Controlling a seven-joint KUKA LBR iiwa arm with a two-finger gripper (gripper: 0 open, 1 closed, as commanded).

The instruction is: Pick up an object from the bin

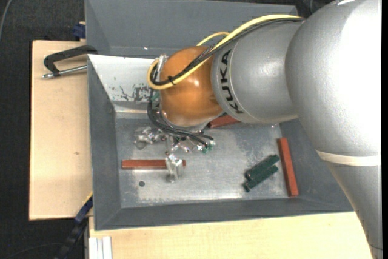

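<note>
Toward the left of the grey metal bin (103,148), on its floor, a flat reddish-brown rectangular bar (143,164) lies level. Its right end sits just at the metal gripper (173,168), which is down close to the floor. Whether the gripper is open, closed or gripping the bar cannot be told. Above it the wrist carries a rounded orange cover (188,91) looped with black and yellow cables. The thick silver arm (273,76) reaches in from the right over the bin's middle. At lower right lies a dark green oblong block (262,170), with a second reddish-brown bar (287,165) just beside it along the right wall. Another reddish piece (223,122) is partly hidden under the arm.
</note>
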